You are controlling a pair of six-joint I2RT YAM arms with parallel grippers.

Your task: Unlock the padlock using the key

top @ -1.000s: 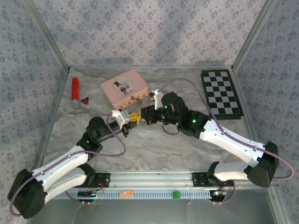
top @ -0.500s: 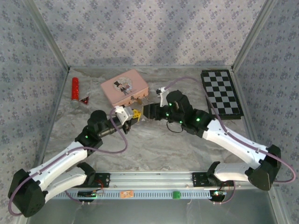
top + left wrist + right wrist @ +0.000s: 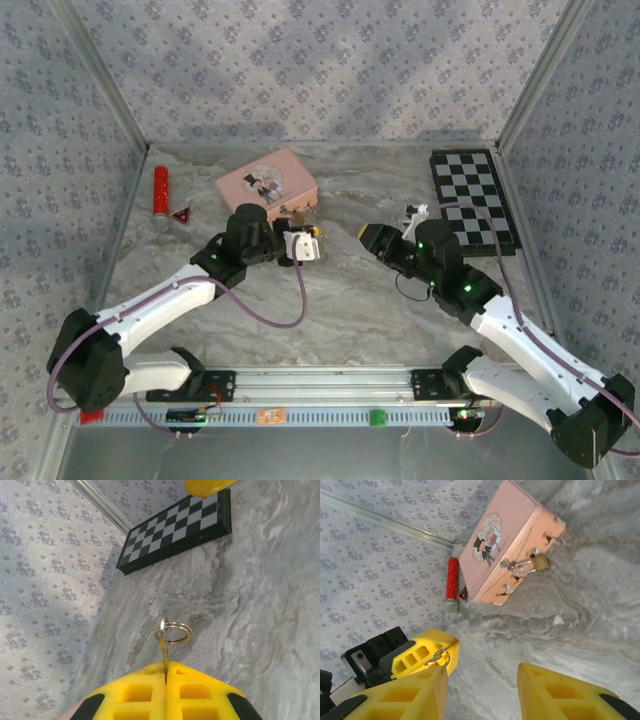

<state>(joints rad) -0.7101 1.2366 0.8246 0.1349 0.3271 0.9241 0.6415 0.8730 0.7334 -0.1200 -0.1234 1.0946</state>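
Observation:
The small brass padlock hangs on the clasp at the front of the pink tin; from above the padlock sits at the tin's near edge. My left gripper is shut on the key, whose split ring sticks out past the yellow fingertips. From above, the left gripper sits just in front of the tin, a short way from the padlock. My right gripper stands open with nothing in it, right of the left one. The right gripper is set apart from the key.
A folded chessboard lies at the back right. A red glitter tube and a small red triangle lie at the back left. Patterned walls close in the marble table on three sides.
The two grippers were together in front of the tin. The right gripper has opened and drawn back to the right. The left gripper has swung toward the tin, still holding the key.

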